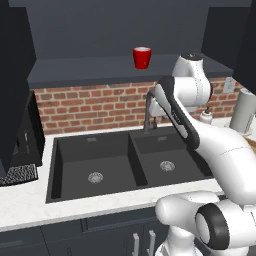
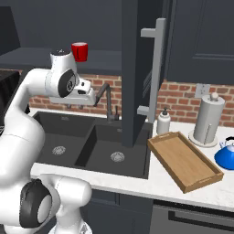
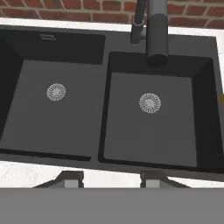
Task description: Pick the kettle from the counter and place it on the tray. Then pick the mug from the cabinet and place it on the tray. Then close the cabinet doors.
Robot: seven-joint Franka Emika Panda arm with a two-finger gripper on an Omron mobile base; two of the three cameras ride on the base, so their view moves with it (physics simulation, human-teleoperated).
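A white robot arm is hovering its claw above the black double sink in a simulated kitchen, the 2 dark finger tips standing partly apart at the 6 o'clock edge of the hand view and gripping nothing. The blue kettle is sitting on the white table at the far 3 o'clock side of the right base view, just beside the wooden tray and in front of the paper-towel roll; the tray is lying bare. The red mug is waiting upright on the cabinet shelf at 12 o'clock above the brick wall, with 1 cabinet door standing open edge-on between the arm and the tray. By the look of it, the first step is only beginning: the kettle is not yet reached. To do it well, the arm is needing to swing toward 3 o'clock, passing clear of the open door and its silver bar handle and of the black tap, then come down over the kettle's thin arched handle with the claw spread wider than that handle, centred on the arch so the squat body hangs level and does not tip when lifted across to the tray.
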